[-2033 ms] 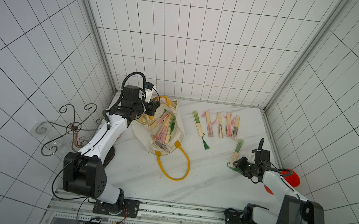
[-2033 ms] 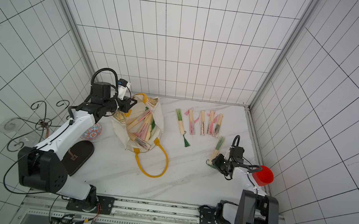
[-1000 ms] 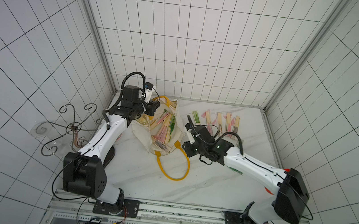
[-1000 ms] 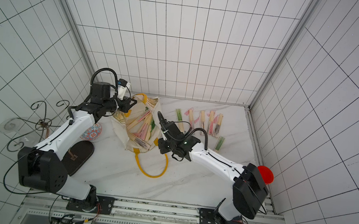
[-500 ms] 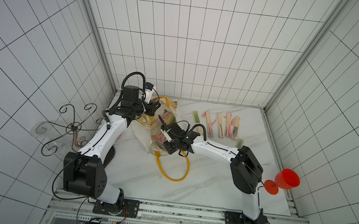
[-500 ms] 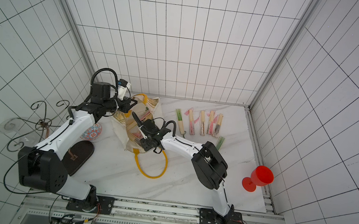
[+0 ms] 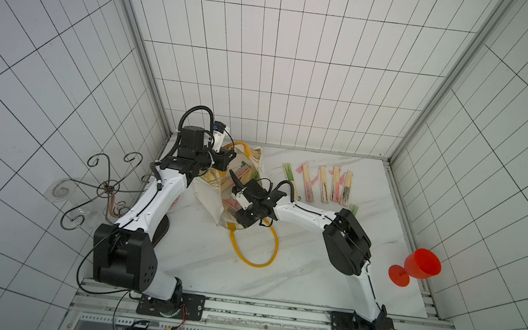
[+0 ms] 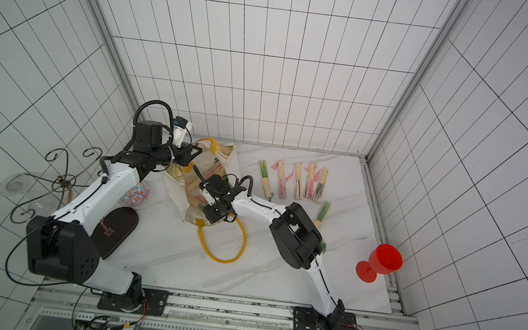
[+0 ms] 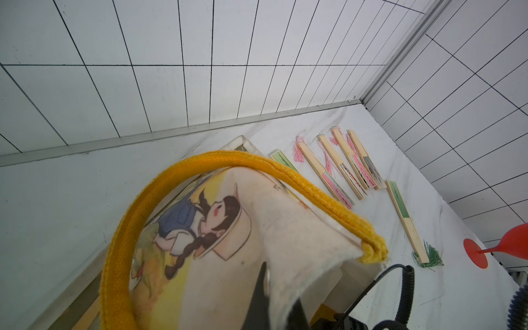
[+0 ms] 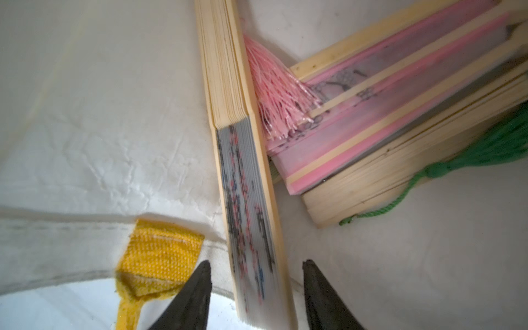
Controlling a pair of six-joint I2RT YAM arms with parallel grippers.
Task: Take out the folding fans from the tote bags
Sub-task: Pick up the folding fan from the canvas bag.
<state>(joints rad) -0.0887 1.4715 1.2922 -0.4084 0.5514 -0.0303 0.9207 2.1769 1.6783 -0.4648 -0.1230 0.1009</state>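
Observation:
The cream tote bag (image 7: 207, 196) (image 8: 177, 193) lies at the back left of the marble table. My left gripper (image 7: 227, 158) (image 8: 193, 155) (image 9: 278, 303) is shut on its upper rim and holds the mouth up, under a yellow handle (image 9: 200, 163). My right gripper (image 7: 243, 218) (image 8: 213, 214) (image 10: 256, 262) is at the bag's lower rim beside a yellow handle patch (image 10: 160, 251). It is open, its fingers either side of a black-inked folding fan (image 10: 248, 228). Deeper inside lie a pink fan (image 10: 385, 94) and a bamboo fan with a green cord (image 10: 400, 177).
Several fans lie in a row (image 7: 321, 186) (image 8: 297, 185) (image 9: 343, 168) at the back right, a green one (image 8: 322, 214) (image 9: 405, 220) nearer. A red goblet (image 7: 421, 269) (image 8: 382, 262) stands far right. A wire stand (image 7: 106, 184), patterned bowl (image 8: 135, 194) and dark oval base (image 8: 114, 233) sit left.
My right arm swung from the green fan at the right side across to the bag's mouth, and its jaws widened. The left arm kept its hold on the rim.

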